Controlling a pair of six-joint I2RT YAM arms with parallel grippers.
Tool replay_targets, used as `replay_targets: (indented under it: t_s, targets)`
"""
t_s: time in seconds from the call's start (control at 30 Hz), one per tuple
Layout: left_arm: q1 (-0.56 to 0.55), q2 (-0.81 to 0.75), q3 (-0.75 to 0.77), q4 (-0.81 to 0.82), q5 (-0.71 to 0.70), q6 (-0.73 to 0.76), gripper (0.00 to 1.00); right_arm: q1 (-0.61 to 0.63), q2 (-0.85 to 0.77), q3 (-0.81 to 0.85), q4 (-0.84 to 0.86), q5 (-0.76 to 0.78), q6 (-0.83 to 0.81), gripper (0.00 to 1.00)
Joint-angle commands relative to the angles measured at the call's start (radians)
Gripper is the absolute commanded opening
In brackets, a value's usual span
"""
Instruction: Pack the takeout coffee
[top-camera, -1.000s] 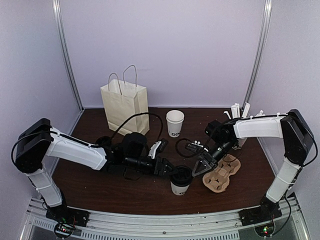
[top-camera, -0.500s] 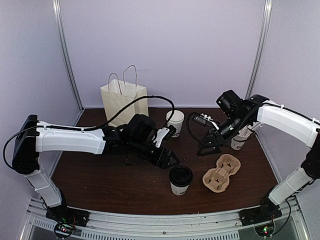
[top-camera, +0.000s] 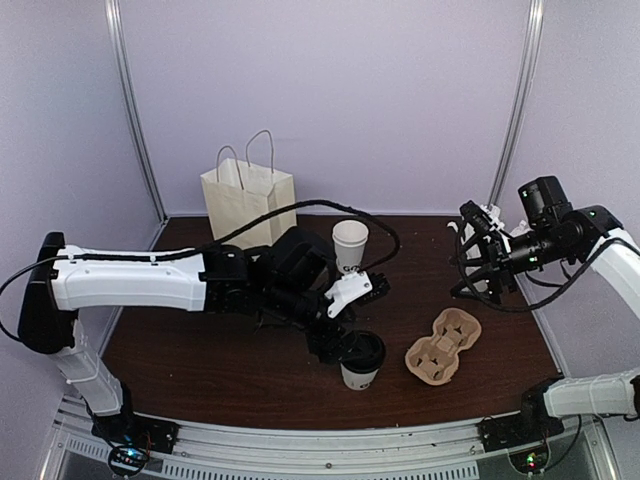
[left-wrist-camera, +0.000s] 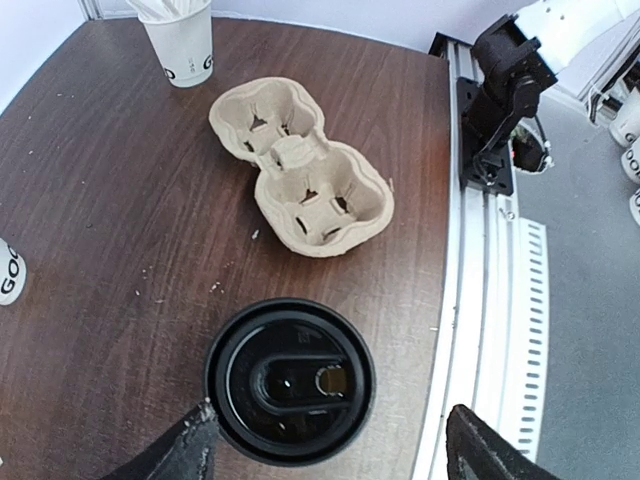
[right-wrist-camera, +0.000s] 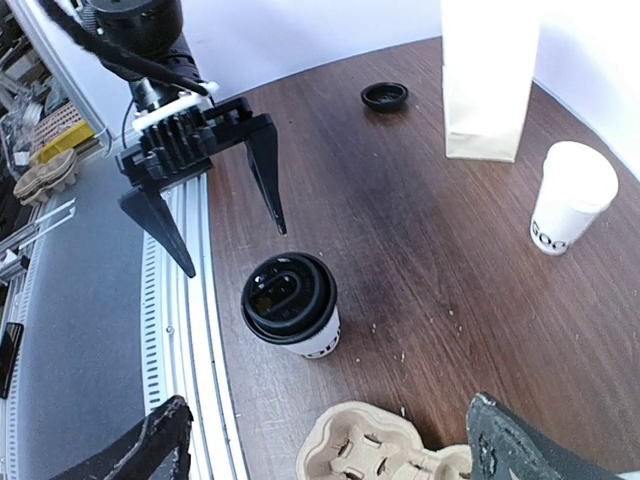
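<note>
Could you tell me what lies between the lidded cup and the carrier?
Only bare table separates the lidded cup from the carrier; the left wrist view shows it.

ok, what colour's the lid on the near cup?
Black; the lid shows best in the left wrist view.

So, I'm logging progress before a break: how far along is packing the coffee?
Done: one lidded cup stands ready. In hand: nothing yet; the open left gripper hovers over it, the right gripper is open and away. Left: the second cup is unlidded, a loose lid lies by the bag, and the carrier is empty.
</note>
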Motion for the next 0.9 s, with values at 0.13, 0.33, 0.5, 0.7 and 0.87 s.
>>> replay_targets:
  t_s: [0.13, 0.33, 0.5, 0.7, 0.87]
  targets:
    - [0.006, 0.143, 0.132, -0.104, 0.025, 0.123, 0.8, -0.076, -0.061, -0.165, 0.073, -0.082, -0.024, 0.96]
    - [0.006, 0.209, 0.18, -0.147, 0.027, 0.155, 0.8, -0.077, -0.061, -0.175, 0.094, -0.1, -0.012, 0.97]
    - [0.006, 0.248, 0.206, -0.166, 0.051, 0.156, 0.77, -0.077, -0.064, -0.187, 0.099, -0.105, -0.011, 0.98]
    - [0.006, 0.249, 0.208, -0.172, 0.039, 0.16, 0.75, -0.077, -0.066, -0.191, 0.101, -0.105, -0.012, 0.99]
    - [0.004, 0.209, 0.208, -0.16, 0.068, 0.165, 0.76, -0.077, -0.064, -0.195, 0.103, -0.106, -0.011, 1.0]
